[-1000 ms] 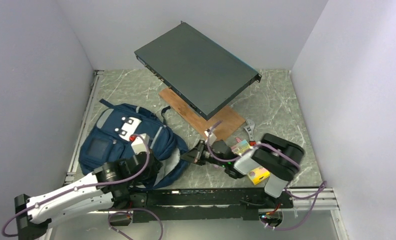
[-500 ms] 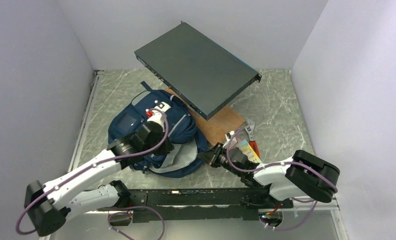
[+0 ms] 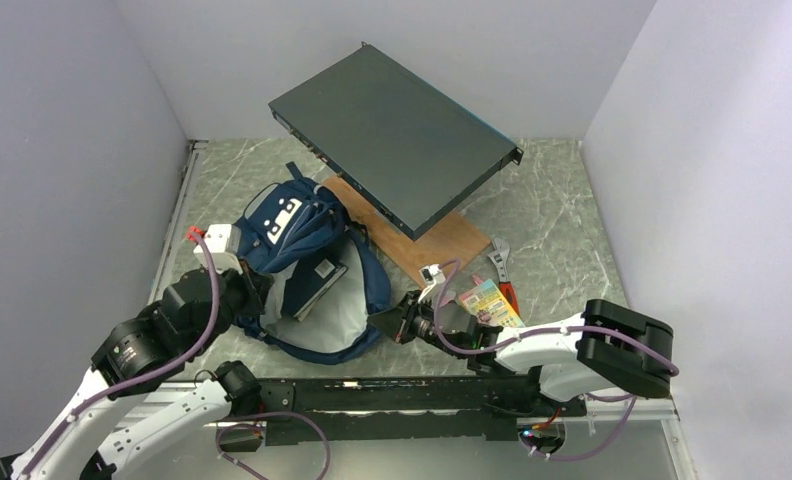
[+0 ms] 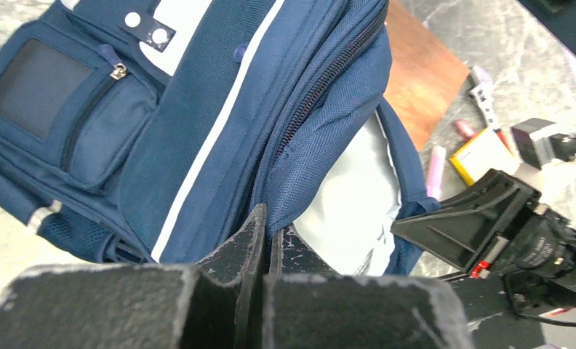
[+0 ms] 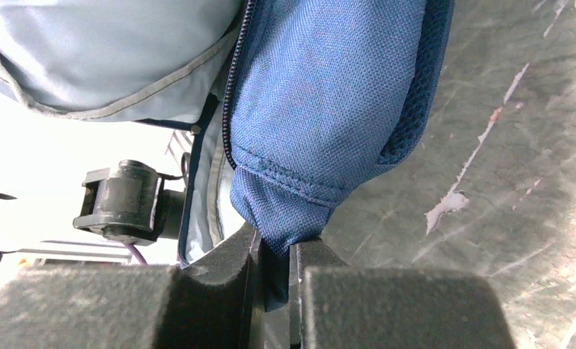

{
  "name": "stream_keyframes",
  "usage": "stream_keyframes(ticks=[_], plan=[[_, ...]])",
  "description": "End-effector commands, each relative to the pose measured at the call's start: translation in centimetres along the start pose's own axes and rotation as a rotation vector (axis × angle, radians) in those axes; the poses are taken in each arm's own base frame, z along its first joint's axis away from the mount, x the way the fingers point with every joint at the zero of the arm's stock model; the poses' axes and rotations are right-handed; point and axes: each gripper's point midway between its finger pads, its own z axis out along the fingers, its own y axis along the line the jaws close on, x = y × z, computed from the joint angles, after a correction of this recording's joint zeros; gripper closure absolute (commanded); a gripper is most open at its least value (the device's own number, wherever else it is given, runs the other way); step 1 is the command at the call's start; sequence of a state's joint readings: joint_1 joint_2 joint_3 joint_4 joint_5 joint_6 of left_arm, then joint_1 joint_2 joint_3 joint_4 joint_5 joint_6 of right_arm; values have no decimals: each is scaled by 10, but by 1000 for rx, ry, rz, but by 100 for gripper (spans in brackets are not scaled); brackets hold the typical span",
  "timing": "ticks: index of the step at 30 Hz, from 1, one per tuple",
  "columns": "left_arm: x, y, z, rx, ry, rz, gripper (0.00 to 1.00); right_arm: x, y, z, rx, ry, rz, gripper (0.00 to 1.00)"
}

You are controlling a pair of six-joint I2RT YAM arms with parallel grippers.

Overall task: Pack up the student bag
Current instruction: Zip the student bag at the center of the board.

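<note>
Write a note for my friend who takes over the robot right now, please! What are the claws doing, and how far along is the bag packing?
Left claw: shut on one rim of the navy blue fabric student bag.
Right claw: shut on the bag's opposite blue edge.
Bag: lies on the grey marbled table, mouth pulled open between both claws, pale grey lining showing.
Done: bag opened.
Left: packing the rest; a dark book is already inside. A colourful small box and a silver wrench lie outside, right of the bag.
</note>
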State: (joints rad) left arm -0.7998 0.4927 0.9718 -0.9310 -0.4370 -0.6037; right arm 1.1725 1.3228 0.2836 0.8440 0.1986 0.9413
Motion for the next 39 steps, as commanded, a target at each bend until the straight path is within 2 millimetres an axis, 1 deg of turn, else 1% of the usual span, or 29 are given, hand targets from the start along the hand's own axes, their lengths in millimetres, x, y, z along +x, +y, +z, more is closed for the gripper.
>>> stream_keyframes(ticks=[1,4,7,11,12,15,16,17,18,20,22,24,26,29,30,31,32,35,37,39], plan=[[-30,15,-12,-94,-66,73,100,-22,29,9,-56,-97,-36,100],[-31,12,-10,-89,-53,79,100,-23,30,7,-43,-109,-46,100],[-26,6,-7,-61,-44,61,100,-22,26,7,-21,-108,-61,100],[-3,-1,4,-13,5,24,100,-16,16,5,13,-93,-85,100],[3,-3,6,1,19,15,100,-13,12,4,23,-86,-87,97],[27,-6,14,23,85,-13,100,-7,-1,1,69,-59,-108,87],[36,-8,16,33,116,-19,100,-5,-9,-1,103,-49,-115,81],[45,-10,19,41,145,-25,100,-5,-16,0,131,-34,-129,73],[52,-11,21,48,169,-31,100,-6,-18,3,131,-3,-163,66],[69,-14,28,54,222,-48,100,-8,-28,4,143,46,-197,50],[86,-22,36,83,287,-52,100,-17,-36,-3,156,39,-215,34],[98,-29,42,96,345,-60,100,-27,-38,-12,176,15,-254,20],[102,-35,46,108,377,-53,100,-35,-43,-21,222,2,-285,15],[106,-42,53,119,397,-56,100,-42,-48,-35,259,-8,-305,11],[107,-45,55,130,400,-60,100,-43,-47,-39,260,-7,-303,8],[108,-49,56,145,405,-65,100,-39,-48,-43,260,14,-300,3],[110,-52,58,161,411,-69,100,-37,-47,-46,252,32,-297,1],[114,-61,64,191,428,-78,100,-24,-41,-51,207,94,-291,1],[118,-63,68,192,442,-82,100,-15,-29,-52,144,116,-297,1],[120,-71,70,223,460,-87,100,-3,-4,-53,22,144,-352,0]])
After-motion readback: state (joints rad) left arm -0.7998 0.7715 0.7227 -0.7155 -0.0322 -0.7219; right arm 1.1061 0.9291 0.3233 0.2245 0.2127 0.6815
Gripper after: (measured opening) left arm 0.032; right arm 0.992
